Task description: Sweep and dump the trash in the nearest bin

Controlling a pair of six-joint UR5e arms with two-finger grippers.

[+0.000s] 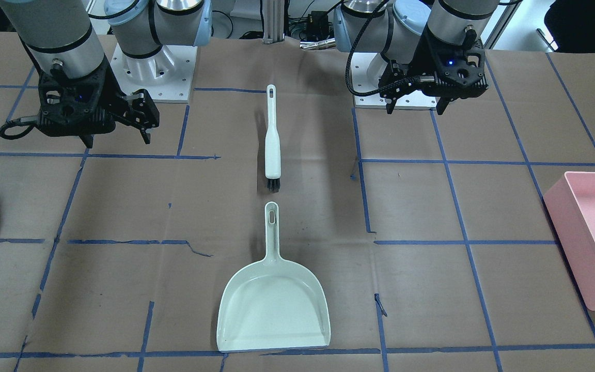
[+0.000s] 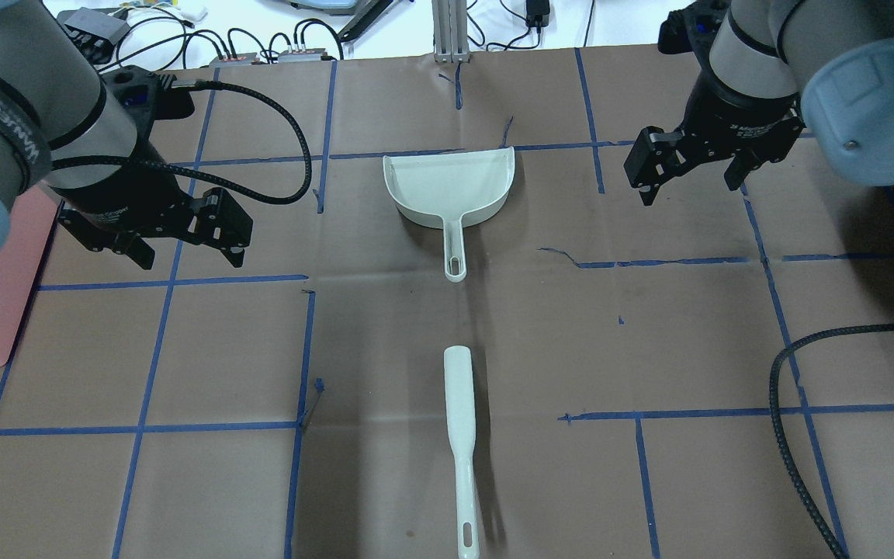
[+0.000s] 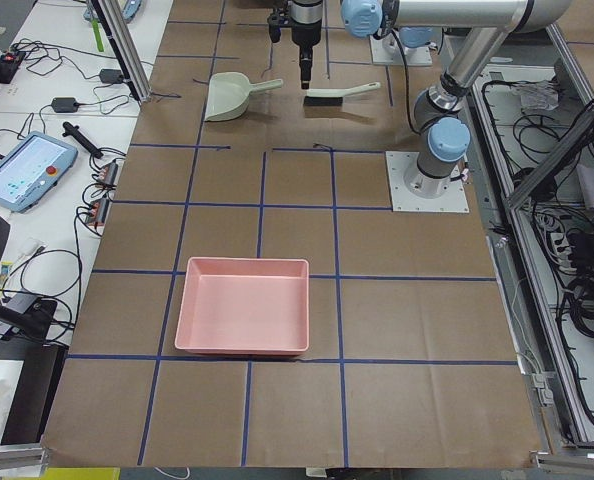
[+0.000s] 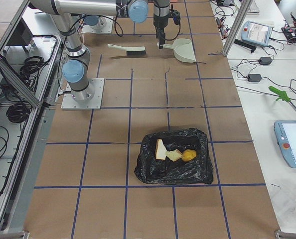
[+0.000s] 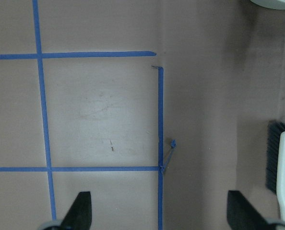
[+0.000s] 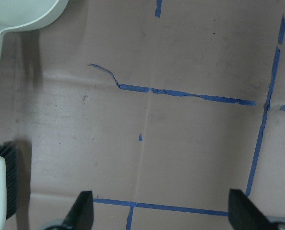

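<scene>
Trash (image 4: 174,153) all inside bin (image 4: 150,175) at table (image 1: 483,206) end on robot's right: 1 yellow lump (image 4: 189,155) and 2 bread slices (image 4: 161,149), bunched together on black liner. No loose bits seen on brown paper in any view.

Dustpan (image 1: 274,310) flat at table centre, nothing in it, handle toward robot. Brush (image 1: 272,147) in line w/ it, between pan handle and robot base, bristles near handle tip, not touching. Pink tray (image 3: 242,305) at opposite end, on robot's left.

Left gripper (image 2: 187,256) and right gripper (image 2: 687,186) hovering either side of tools, well apart from them. Fingers spread wide on both, nothing between, per wrist cams.

Judged step: sweep + dump done, tools laid down, i.e. tail end of task. Next move prob. just pulling both arms clear. No grasp needed, barring crumbs out of view.
</scene>
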